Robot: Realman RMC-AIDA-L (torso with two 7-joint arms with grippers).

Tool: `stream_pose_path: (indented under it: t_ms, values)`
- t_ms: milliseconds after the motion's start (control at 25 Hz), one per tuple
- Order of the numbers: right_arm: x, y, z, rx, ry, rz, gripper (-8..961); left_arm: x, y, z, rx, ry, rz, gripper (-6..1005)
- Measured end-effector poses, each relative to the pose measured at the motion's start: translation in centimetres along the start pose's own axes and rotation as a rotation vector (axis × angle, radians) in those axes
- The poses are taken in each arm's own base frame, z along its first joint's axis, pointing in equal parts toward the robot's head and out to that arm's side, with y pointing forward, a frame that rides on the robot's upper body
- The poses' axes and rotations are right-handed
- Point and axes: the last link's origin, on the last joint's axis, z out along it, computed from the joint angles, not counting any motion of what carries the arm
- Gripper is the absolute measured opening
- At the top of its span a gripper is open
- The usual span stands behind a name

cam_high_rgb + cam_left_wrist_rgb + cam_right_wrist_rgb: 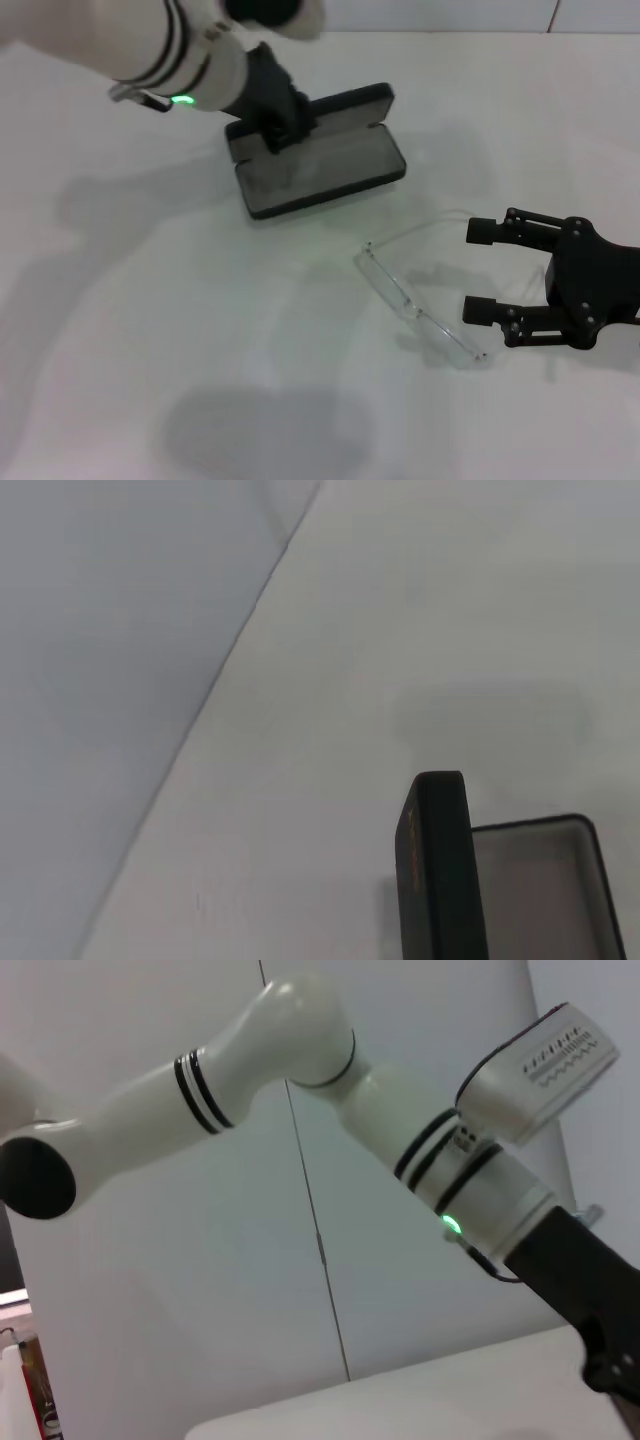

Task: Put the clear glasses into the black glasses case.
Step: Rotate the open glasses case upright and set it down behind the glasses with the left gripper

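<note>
At lower right of the head view, the right gripper (pixel 484 270) rests with fingers spread beside the clear glasses (pixel 420 312) on the desk (pixel 150 350). Upper centre, the left gripper (pixel 280 125), fingers nearly closed, steadies the open black glasses case (pixel 320 170). Next: grasp glasses.

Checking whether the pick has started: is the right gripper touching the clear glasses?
Apart. In the head view, the right gripper sits open beside the clear glasses, with bare table visible between.
</note>
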Motion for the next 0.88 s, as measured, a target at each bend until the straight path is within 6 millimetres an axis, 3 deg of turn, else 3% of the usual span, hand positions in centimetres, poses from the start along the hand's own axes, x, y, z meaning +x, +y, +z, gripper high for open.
stream_pose_path:
  t_ms: [280, 880]
  values:
    - [0.4, 0.4, -0.2, 0.002, -0.026, 0.021, 854, 1.3, 1.3, 1.2, 0.02, 0.043, 0.189, 212]
    - [0.4, 0.5, -0.3, 0.005, -0.038, 0.022, 853, 1.5, 2.0, 3.0, 0.033, 0.044, 0.218, 229]
